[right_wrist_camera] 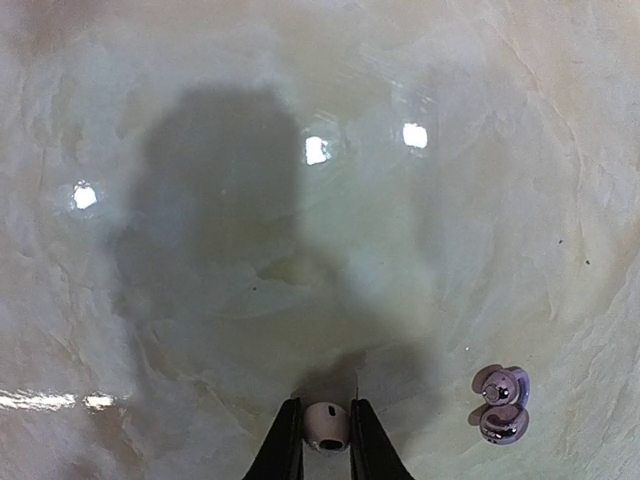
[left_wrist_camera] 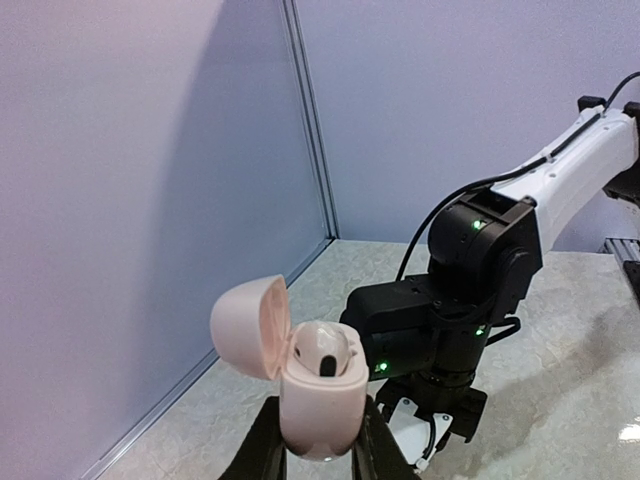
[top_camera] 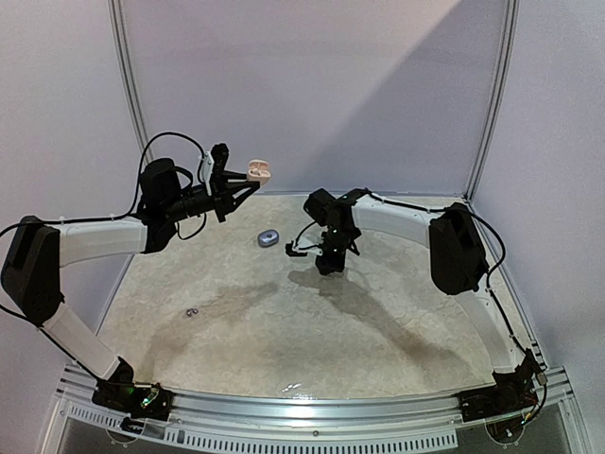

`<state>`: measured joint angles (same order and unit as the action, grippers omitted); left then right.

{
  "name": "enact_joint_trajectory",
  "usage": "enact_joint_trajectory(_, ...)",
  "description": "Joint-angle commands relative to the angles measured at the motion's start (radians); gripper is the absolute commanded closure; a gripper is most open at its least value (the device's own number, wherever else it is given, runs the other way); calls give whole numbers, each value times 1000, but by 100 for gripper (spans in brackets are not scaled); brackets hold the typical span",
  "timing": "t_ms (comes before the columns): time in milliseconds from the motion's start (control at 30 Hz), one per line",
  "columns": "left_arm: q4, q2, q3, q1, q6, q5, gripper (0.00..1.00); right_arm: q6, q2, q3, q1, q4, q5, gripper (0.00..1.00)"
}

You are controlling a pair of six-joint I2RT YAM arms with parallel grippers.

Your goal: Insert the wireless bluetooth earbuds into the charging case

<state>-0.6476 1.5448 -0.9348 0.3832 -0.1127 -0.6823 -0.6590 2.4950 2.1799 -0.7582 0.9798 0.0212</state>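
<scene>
**Two white buds, at least two dark buds, two cases**

Your left gripper [left_wrist_camera: 320, 445] is clamped on the pink charging case [left_wrist_camera: 318, 395], with one finger on each side of its lower half. It holds the case up in the air over the far left part of the tabletop [top_camera: 378, 322]. The case stands upright, and its lid [left_wrist_camera: 250, 325] is flipped open to one side. One white earbud [left_wrist_camera: 325, 350] sits inside the case.

Your right gripper [right_wrist_camera: 326, 440] is low at the tabletop, near its middle. Its two fingers [right_wrist_camera: 285, 445] are squeezed onto a second white earbud [right_wrist_camera: 326, 424], one finger on each side.

A small grey-blue case [top_camera: 267, 239] lies on the tabletop toward the far edge, between your two grippers. Two tiny dark earbuds [top_camera: 192, 312] lie close together near the left edge, well apart from the rest.

In the right wrist view, a small purplish thing with two round parts [right_wrist_camera: 500, 405] lies on the tabletop near the fingers. It looks like a pair of dark earbuds, but you cannot tell from that view whether it is a second pair.

That makes two white buds, at least two dark buds and two cases. No brand name, label or writing can be read on any of them.
</scene>
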Motion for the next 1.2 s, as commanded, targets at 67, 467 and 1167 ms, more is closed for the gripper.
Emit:
enact_joint_trajectory(67, 15, 5, -19, -10, -10, 7, 100, 64, -44, -51, -2, 42, 30, 99)
enact_joint_trajectory(467, -102, 3, 17, -10, -17, -83, 100, 383, -274, -277, 13, -173, 120, 100)
enact_joint_trajectory(1167, -516, 6, -41, 31, 140, -202, 100, 1034, -763, -238, -44, -909, 545, 100)
